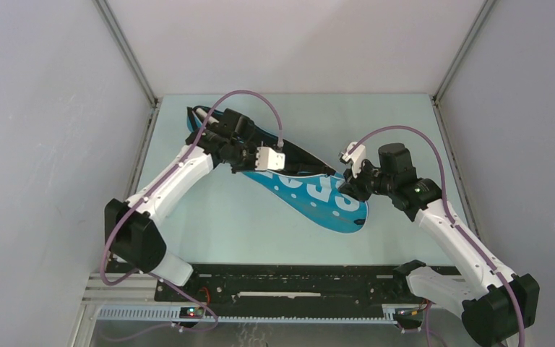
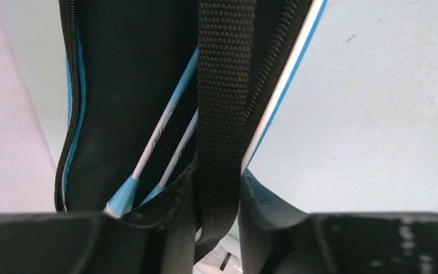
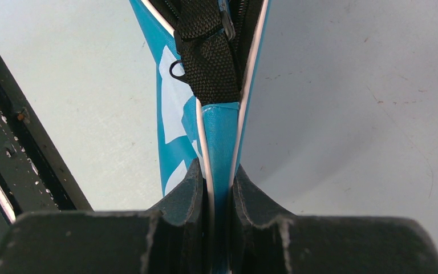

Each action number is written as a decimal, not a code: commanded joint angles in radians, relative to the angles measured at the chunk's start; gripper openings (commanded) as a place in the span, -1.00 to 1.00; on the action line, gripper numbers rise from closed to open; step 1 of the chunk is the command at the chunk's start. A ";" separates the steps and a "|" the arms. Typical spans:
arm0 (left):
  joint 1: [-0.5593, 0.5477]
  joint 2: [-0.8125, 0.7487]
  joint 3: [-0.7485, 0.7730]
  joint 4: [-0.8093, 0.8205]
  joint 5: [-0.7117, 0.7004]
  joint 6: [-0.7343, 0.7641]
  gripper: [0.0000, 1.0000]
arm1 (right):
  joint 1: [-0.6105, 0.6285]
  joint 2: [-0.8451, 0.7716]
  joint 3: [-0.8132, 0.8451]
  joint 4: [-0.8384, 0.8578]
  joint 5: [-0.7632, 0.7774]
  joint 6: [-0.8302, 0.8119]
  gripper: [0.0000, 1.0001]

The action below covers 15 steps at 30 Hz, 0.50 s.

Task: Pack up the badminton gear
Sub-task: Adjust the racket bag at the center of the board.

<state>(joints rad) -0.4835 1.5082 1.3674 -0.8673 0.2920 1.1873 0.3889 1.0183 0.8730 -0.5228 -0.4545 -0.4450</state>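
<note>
Steadying the blue racket bag (image 1: 311, 196), diagonal at mid-frame on the tabletop (image 1: 224, 228) with rackets (image 2: 161, 136) inside, right gripper (image 3: 215, 177) sits clamped on its end seam while left gripper (image 2: 218, 191) straddles the black strap (image 2: 223, 85), whether pinching cannot be told, probably to lift it off the open mouth.

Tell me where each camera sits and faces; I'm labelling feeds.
Top external: above and behind the arm bases, looking down at the table and racket bag; both arms show.
Left wrist: on the left gripper, looking along its fingers flanking the black strap; racket shafts inside the open bag.
Right wrist: on the right gripper, looking along fingers pinching the bag's end.
Shared: both wrist views show the bag and its strap.
</note>
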 commanded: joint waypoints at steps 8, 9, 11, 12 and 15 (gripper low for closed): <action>0.006 -0.017 0.146 -0.160 -0.043 0.110 -0.52 | 0.007 0.022 -0.035 -0.049 0.052 -0.081 -1.00; 0.005 -0.016 0.150 -0.170 -0.047 0.118 -0.51 | 0.007 0.021 -0.036 -0.049 0.052 -0.082 -1.00; 0.006 -0.013 0.157 -0.189 -0.049 0.129 -0.48 | 0.007 0.022 -0.035 -0.048 0.051 -0.081 -1.00; 0.006 -0.010 0.163 -0.196 -0.048 0.133 -0.50 | 0.007 0.025 -0.035 -0.048 0.051 -0.080 -1.00; 0.006 0.011 0.191 -0.214 -0.046 0.137 -0.94 | 0.007 0.026 -0.035 -0.048 0.050 -0.081 -1.00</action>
<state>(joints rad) -0.4835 1.5112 1.4731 -1.0256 0.2604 1.2873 0.3889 1.0222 0.8730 -0.5190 -0.4553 -0.4488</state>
